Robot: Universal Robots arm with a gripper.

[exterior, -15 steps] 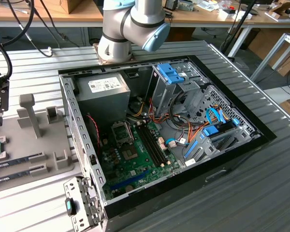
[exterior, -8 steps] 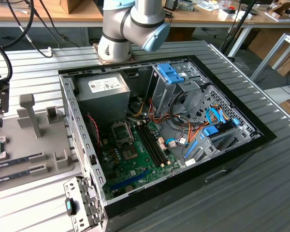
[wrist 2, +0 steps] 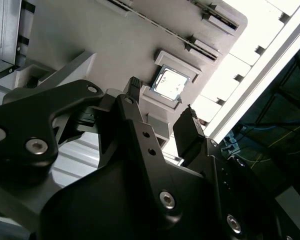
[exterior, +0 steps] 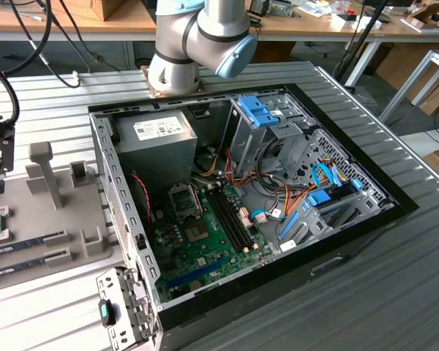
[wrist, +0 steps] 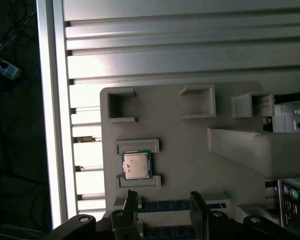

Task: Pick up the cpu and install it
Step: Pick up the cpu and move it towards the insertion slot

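To lift it cleanly, I'd centre the claw (wrist: 163, 200) over the cpu (wrist: 136, 165) and square to its edges; the fingers (wrist: 131, 199) should drop on the two sides its grey tray (wrist: 190, 150) leaves free, then close gently. The claw is released, part open, holding and touching nothing; the cpu lies seated just ahead of the tips, nearer one finger, well apart from the computer case (exterior: 278, 190).

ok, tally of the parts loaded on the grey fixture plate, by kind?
Silver square cpu with green rim: 1
Long dark memory sticks: 2
Total: 3
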